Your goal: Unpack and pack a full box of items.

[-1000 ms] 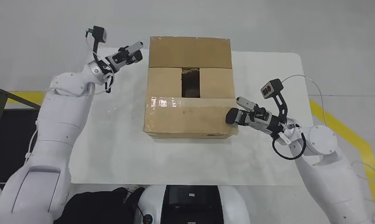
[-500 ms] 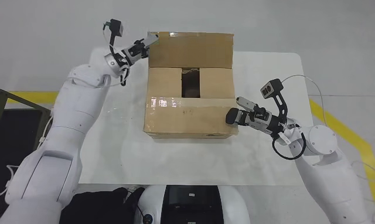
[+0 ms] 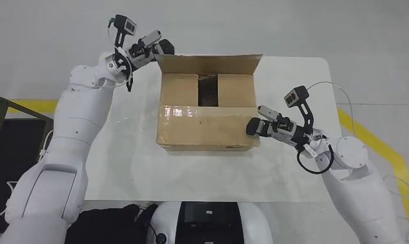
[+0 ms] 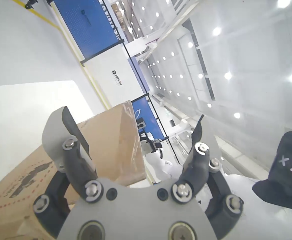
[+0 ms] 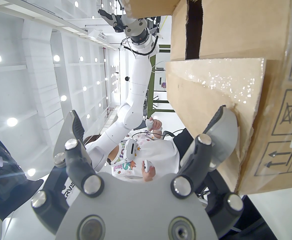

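Observation:
A brown cardboard box [image 3: 204,119] stands in the middle of the white table. Its far flap [image 3: 208,64] stands upright, while the near flap [image 3: 203,115] lies flat and taped. Two inner flaps lie shut with a dark gap [image 3: 208,91] between them. My left gripper [image 3: 163,46] is open at the far flap's left corner; in the left wrist view the flap [image 4: 111,136] lies against one finger of the left gripper [image 4: 131,128]. At the box's near right corner my right gripper [image 3: 254,126] is open, and in the right wrist view one finger [image 5: 223,123] of the right gripper [image 5: 148,123] rests on the near flap [image 5: 211,81].
The white table [image 3: 128,161] has free room on both sides of the box and in front of it. A yellow floor line [image 3: 367,138] runs past the right edge of the table.
My left gripper has gone from beside the box to its far left corner and risen. The far flap has swung from flat to upright. The right arm has kept still.

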Robot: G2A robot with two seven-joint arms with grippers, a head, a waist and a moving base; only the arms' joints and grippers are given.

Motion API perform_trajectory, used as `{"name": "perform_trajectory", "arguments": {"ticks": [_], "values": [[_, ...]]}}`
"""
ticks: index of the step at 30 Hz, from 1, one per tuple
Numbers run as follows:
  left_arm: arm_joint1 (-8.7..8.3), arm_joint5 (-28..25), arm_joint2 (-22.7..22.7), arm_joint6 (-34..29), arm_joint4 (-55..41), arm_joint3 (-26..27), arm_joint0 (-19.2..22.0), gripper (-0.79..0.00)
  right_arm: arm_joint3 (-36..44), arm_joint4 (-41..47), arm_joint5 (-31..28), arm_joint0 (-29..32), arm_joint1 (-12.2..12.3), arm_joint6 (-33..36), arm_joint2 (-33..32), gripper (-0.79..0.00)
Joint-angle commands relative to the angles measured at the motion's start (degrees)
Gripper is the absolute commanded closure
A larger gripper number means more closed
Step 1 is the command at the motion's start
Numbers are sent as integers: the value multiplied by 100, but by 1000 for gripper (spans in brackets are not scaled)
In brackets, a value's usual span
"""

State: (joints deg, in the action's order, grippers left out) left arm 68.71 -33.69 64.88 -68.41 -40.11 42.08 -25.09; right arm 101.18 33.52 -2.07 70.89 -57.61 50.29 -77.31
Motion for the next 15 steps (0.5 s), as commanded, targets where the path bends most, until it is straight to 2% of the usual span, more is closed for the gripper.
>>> {"name": "perform_trajectory", "arguments": {"ticks": [1, 6, 15], "values": [[-33, 97, 75, -214, -114, 126, -141, -785, 0, 0, 0, 0, 0, 0, 0, -785], [-129, 329, 274, -519, -243, 518, -510, -785, 0, 0, 0, 0, 0, 0, 0, -785], [-310, 812, 508, -771, 160, 1086, -1027, -785, 0, 0, 0, 0, 0, 0, 0, -785]]}}
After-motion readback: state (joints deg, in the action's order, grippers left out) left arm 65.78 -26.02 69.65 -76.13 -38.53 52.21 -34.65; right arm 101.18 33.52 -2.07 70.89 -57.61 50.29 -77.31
